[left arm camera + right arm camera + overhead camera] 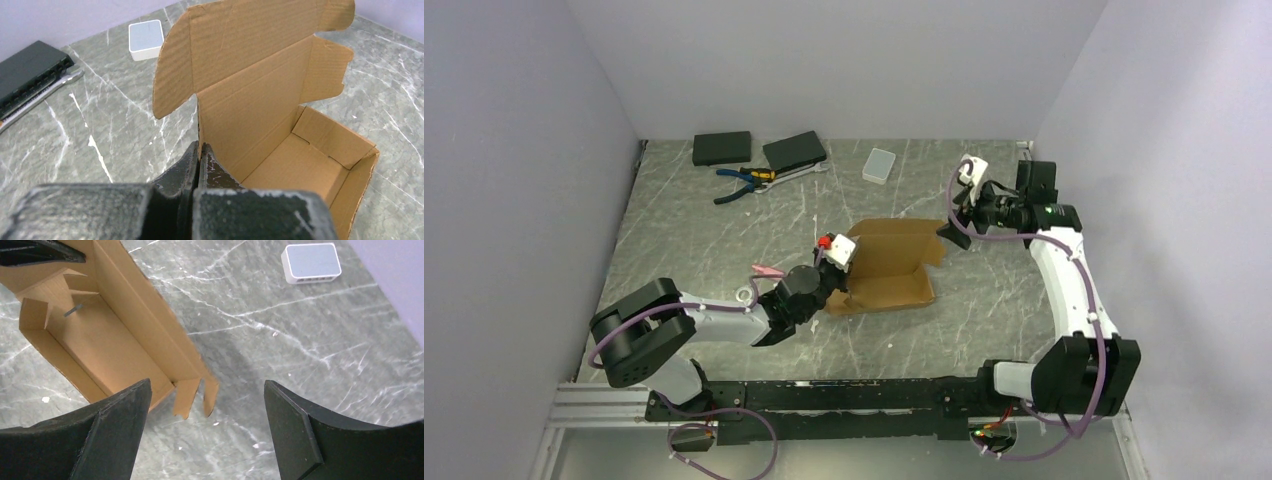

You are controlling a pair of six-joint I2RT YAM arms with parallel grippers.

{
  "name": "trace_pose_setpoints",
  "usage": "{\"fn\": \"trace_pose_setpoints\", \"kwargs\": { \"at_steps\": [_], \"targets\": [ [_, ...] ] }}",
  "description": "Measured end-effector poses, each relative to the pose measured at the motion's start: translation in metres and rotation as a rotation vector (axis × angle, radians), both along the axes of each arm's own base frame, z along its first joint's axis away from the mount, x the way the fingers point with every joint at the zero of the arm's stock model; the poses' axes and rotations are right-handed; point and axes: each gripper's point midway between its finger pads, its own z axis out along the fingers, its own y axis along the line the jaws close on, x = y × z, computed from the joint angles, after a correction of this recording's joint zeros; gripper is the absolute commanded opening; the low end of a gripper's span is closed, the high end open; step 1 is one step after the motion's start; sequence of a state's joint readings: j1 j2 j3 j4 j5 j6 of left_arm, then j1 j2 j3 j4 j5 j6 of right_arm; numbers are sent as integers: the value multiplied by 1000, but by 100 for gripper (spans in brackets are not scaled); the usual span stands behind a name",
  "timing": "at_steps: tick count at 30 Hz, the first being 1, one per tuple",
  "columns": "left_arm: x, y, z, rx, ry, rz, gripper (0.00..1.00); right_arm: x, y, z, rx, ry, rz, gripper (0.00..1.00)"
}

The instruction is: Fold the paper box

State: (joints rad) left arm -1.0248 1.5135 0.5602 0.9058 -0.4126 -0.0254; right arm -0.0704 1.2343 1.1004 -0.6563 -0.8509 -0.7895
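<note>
The paper box (889,265) is a brown cardboard mailer, partly formed, in the middle of the table. Its side walls stand up and its lid with rounded tabs is raised (260,100). My left gripper (837,274) is at the box's left side. In the left wrist view the left gripper (200,146) is shut at the left edge of the raised lid panel, one finger inside and one outside. My right gripper (944,232) hovers by the box's right end, not touching it. The right wrist view shows the right gripper (207,385) open above bare table, with the box (110,335) just left and its corner tabs in the gap.
Two flat black boxes (722,148) (794,151) lie at the back left, with pliers (742,183) in front of them. A small translucent white case (878,165) (311,263) sits behind the box. A pink scrap (767,270) lies by the left arm.
</note>
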Motion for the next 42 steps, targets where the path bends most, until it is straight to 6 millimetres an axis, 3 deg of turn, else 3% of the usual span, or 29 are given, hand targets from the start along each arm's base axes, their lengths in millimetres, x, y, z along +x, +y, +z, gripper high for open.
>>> {"fn": "trace_pose_setpoints", "kwargs": {
  "at_steps": [4,11,16,23,28,30,31,35,39,42],
  "targets": [
    [-1,-3,4,17,-30,-25,0,6,7,8,-32,7,69,85],
    [-3,-6,7,35,-61,-59,0,5,41,-9,-111,103,249,76],
    [-4,-6,6,46,-71,-73,0,-2,58,-24,-166,161,346,53],
    [-4,-6,6,45,-75,-78,1,-3,64,-31,-212,172,414,16],
    [-3,-5,5,45,-70,-74,20,-7,64,-33,-238,132,467,5],
    [-4,-3,4,50,-62,-70,33,-10,63,-32,-252,104,487,4],
    [-4,-2,4,53,-57,-70,45,-13,61,-30,-261,93,494,4],
    [-11,7,15,28,-16,-64,69,-16,59,-22,-291,48,505,4],
    [-27,27,40,-39,61,-48,77,-20,60,-23,-307,45,509,4],
    [-37,47,51,-97,131,-13,69,-27,62,-30,-316,66,519,4]
  ]
}}
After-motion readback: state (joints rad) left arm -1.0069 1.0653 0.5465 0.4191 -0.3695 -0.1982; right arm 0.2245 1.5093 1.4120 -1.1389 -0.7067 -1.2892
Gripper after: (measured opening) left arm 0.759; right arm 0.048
